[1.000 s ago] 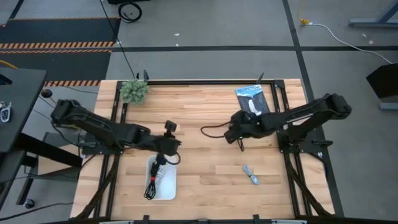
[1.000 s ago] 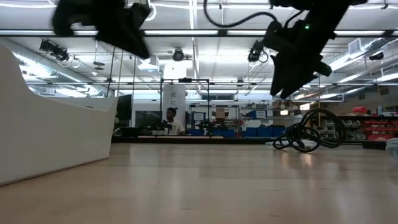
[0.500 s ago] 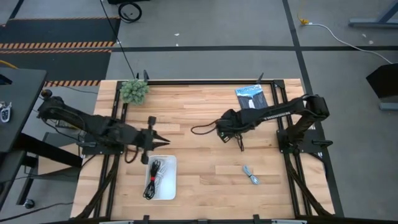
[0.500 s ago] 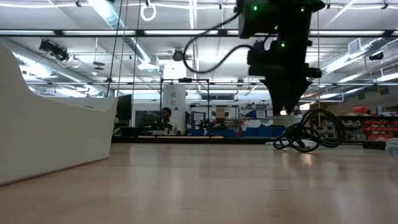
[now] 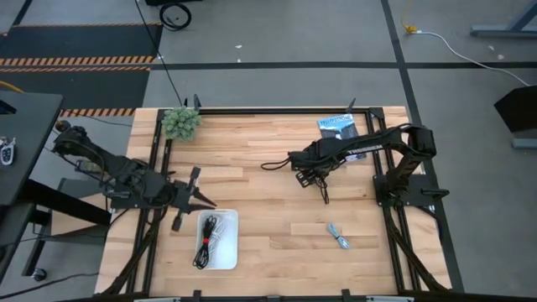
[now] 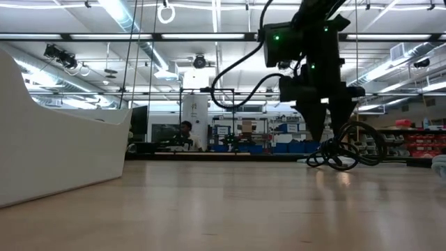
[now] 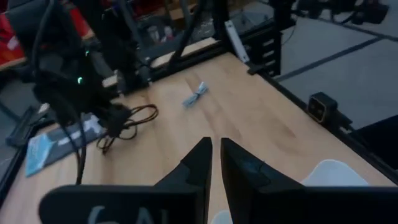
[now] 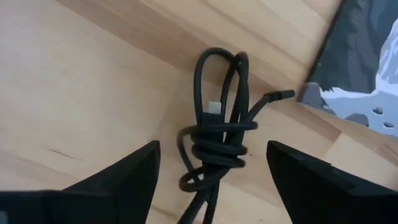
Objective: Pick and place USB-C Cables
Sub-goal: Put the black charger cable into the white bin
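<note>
A black coiled cable (image 8: 217,134) lies on the wood beside the packet. My right gripper (image 8: 213,149) hangs over it, open, pointing down, one finger on either side of the coil and touching nothing; the same gripper (image 6: 331,136) and cable (image 6: 345,152) show in the low view. The light blue-grey cable (image 5: 339,236) lies near the table's right front. A black cable with a red band (image 5: 203,243) and a white-grey cable (image 5: 218,231) lie in the white tray (image 5: 232,253). My left gripper (image 5: 205,202) is shut, level, beside the tray's far left corner.
The flat dark blue-and-white packet (image 5: 339,131) lies just beyond the black cable, toward the far right. A small green plant (image 5: 180,122) stands at the far left corner. The tray's white wall (image 6: 56,153) fills the low view's left. Bare wood spans the table's middle.
My left gripper has drawn back from above the tray toward the table's left edge and turned from pointing down to lying level. My right gripper has moved a little toward the table's left, tipped to point straight down, and come down over the black cable.
</note>
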Controlling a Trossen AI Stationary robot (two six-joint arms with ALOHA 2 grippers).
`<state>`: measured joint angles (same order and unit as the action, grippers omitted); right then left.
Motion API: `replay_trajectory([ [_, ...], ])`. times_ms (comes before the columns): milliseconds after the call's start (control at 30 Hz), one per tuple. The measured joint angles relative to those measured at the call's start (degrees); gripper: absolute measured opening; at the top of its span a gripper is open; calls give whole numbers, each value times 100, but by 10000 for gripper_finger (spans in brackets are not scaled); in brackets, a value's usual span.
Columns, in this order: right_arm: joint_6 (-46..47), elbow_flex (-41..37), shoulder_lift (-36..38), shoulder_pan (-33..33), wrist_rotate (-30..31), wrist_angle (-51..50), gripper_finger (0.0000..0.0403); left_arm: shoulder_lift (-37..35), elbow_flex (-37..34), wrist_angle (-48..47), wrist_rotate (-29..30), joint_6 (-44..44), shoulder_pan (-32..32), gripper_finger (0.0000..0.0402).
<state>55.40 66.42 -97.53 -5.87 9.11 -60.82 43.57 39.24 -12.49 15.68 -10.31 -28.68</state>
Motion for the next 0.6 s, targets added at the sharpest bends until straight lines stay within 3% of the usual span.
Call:
replay_trajectory([
  [167,-4,-174,-108,0,-5,254,304,-259,-255,370,12,-262,-42,41],
  [300,39,-304,-216,-70,-144,337,280,-526,-249,269,-130,-155,-79,41],
  [500,39,-309,-275,-107,-168,546,196,-646,-255,-608,-707,865,-269,41],
  [600,39,-309,-239,-107,-157,580,145,-512,-381,-536,-804,1123,-390,42],
])
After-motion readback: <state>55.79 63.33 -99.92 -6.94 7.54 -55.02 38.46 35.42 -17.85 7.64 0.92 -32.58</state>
